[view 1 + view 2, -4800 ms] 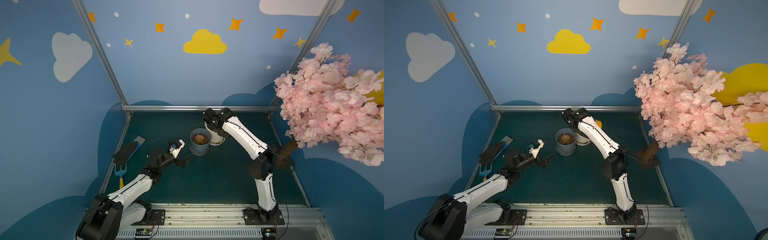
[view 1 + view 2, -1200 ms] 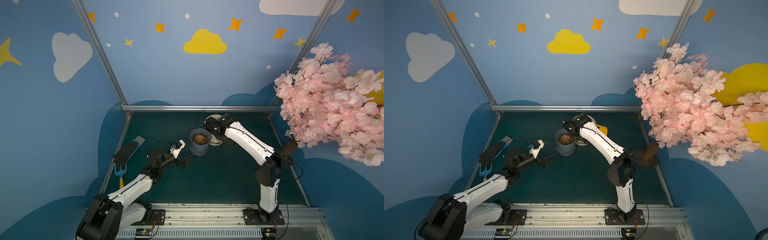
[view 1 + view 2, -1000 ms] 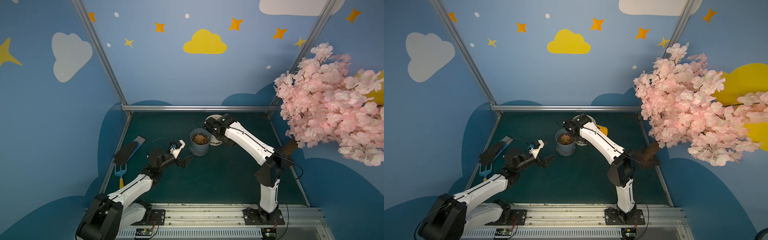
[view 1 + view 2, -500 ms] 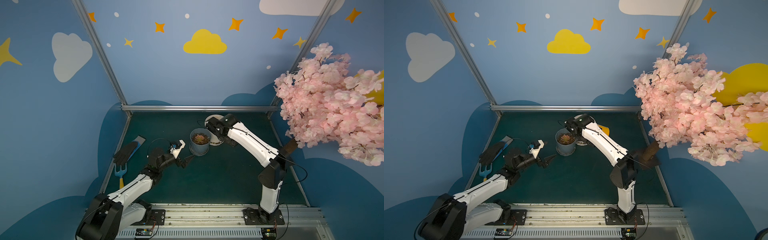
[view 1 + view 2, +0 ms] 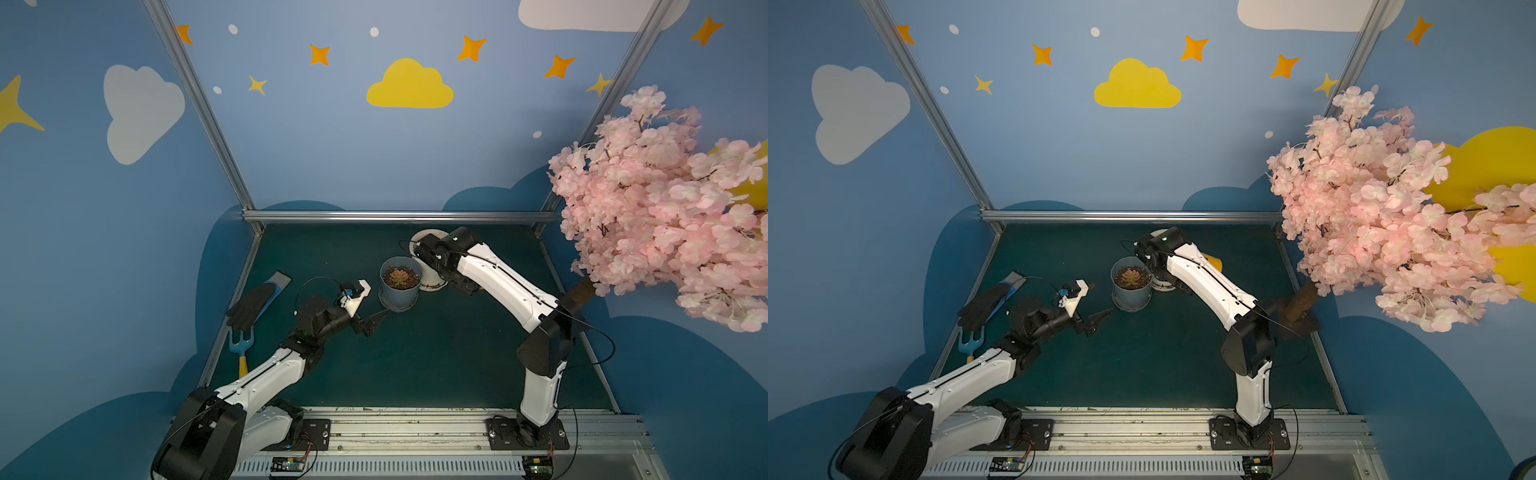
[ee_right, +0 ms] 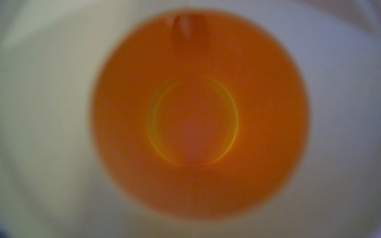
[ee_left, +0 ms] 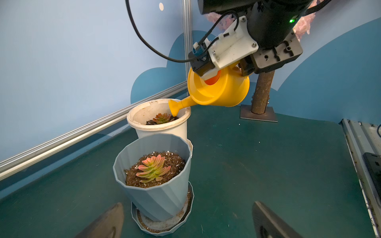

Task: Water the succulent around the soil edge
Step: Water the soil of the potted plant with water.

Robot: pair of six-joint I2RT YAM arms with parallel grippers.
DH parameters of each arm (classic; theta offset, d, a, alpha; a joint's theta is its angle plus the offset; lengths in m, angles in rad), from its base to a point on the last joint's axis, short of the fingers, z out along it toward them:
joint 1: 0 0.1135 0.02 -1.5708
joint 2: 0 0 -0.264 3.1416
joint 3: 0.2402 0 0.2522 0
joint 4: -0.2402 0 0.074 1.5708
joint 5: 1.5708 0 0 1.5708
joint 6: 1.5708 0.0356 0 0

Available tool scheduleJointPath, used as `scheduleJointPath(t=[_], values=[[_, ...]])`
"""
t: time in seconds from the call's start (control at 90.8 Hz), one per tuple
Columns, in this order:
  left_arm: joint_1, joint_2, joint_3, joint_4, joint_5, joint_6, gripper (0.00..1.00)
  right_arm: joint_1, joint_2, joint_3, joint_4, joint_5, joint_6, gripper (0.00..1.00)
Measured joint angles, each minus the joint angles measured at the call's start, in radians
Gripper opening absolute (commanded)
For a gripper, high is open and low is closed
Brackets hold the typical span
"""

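My right gripper (image 7: 245,67) is shut on a yellow watering can (image 7: 222,90), which is tilted with its spout (image 7: 175,107) just over the rim of the white pot (image 7: 165,131). A small succulent (image 7: 161,118) grows in that pot's soil. In front of it stands a blue-grey pot (image 7: 158,195) on a saucer, holding a pink-green succulent (image 7: 153,169). My left gripper (image 7: 188,220) is open, low by that saucer and touching nothing. The right wrist view shows only the can's blurred orange inside (image 6: 198,115). In both top views the right wrist (image 5: 432,253) covers the white pot (image 5: 1160,284).
A black glove (image 5: 251,305) and a blue hand fork (image 5: 241,338) lie at the mat's left edge. The pink blossom tree (image 5: 665,216) overhangs the right side, its trunk base (image 7: 258,115) to the right of the pots. A metal rail (image 5: 415,428) runs along the front.
The right arm's elbow has swung outward to the right while the can stays tilted over the white pot. The left arm has not moved.
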Motion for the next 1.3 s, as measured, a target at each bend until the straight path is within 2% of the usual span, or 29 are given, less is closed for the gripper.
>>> scheduleJointPath(t=[1.299], values=[[0.000, 0.001, 0.000, 0.002, -0.008, 0.000, 1.00, -0.047, -0.006, 0.023, 0.000, 0.021, 0.011, 0.00]])
